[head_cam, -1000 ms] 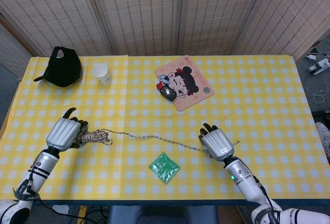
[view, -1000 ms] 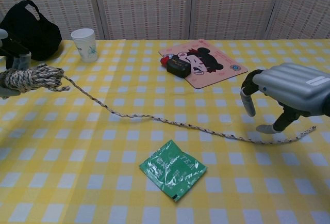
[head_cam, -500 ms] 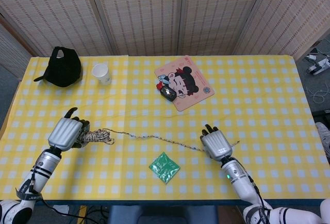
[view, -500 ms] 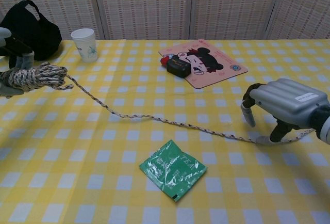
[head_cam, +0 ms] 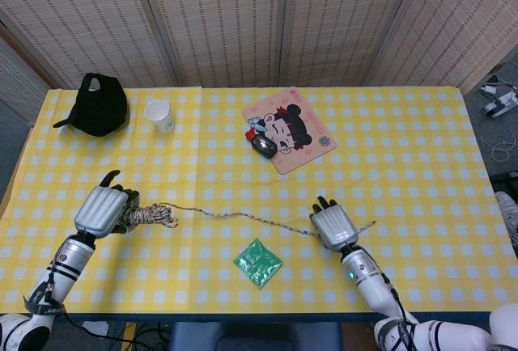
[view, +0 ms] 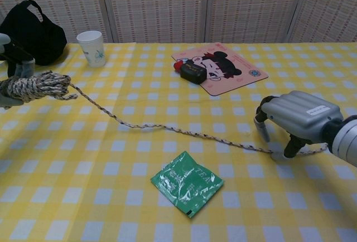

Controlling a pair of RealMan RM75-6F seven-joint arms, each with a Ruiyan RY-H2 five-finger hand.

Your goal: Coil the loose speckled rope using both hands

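The speckled rope (head_cam: 243,217) (view: 167,129) is partly wound into a coil (head_cam: 152,215) (view: 38,85) at the table's left. My left hand (head_cam: 103,210) (view: 10,94) grips that coil. From there the loose strand runs right across the yellow checked cloth and passes under my right hand (head_cam: 333,226) (view: 298,120). That hand arches over the strand with fingers apart and tips down beside it; no grip shows. A short tail (head_cam: 369,224) (view: 317,151) sticks out to its right.
A green packet (head_cam: 258,262) (view: 187,183) lies just in front of the strand. Further back are a cartoon mouse pad (head_cam: 295,128) (view: 228,74) with a small black device (head_cam: 263,146) (view: 193,72), a paper cup (head_cam: 160,114) (view: 92,47) and a black cap (head_cam: 99,104) (view: 33,30).
My right hand has come down and a little left over the strand, and the rope's tail has stayed in place. The left hand and coil have barely moved.
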